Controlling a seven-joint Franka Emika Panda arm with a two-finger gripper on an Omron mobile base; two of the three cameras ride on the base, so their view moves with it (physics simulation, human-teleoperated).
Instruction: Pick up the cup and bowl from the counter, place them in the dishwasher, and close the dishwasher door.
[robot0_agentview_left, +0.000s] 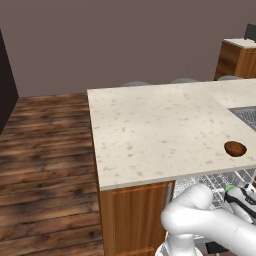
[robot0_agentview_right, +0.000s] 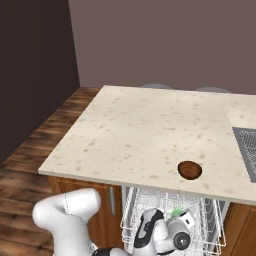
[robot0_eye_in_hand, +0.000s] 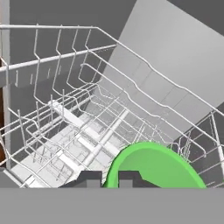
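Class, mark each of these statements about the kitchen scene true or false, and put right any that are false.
1. The bowl sits on the counter. True.
2. The pincer is open and empty. False: it is shut on the green cup.
3. The cup is over the white wire rack of the dishwasher. True.
4. The bowl is already in the rack. False: it is on the counter, near the edge above the rack.
5. The dishwasher is closed. False: its rack is pulled out under the counter edge.
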